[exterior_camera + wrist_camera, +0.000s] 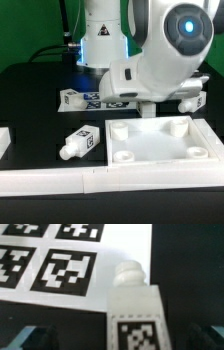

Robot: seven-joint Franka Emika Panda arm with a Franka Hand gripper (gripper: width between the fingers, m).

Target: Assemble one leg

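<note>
Leg (134,308) is right between my gripper (120,336) in the wrist view, fingers (35,336) spread wide, neither one touching it. Its round end points at the marker board (60,263). Exterior view: second leg (80,143) lying on the black table (40,120) beside the white panel (160,141).

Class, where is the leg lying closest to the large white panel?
In the exterior view the leg lies on the black table, just to the view's left of the white panel, apart from it.
</note>
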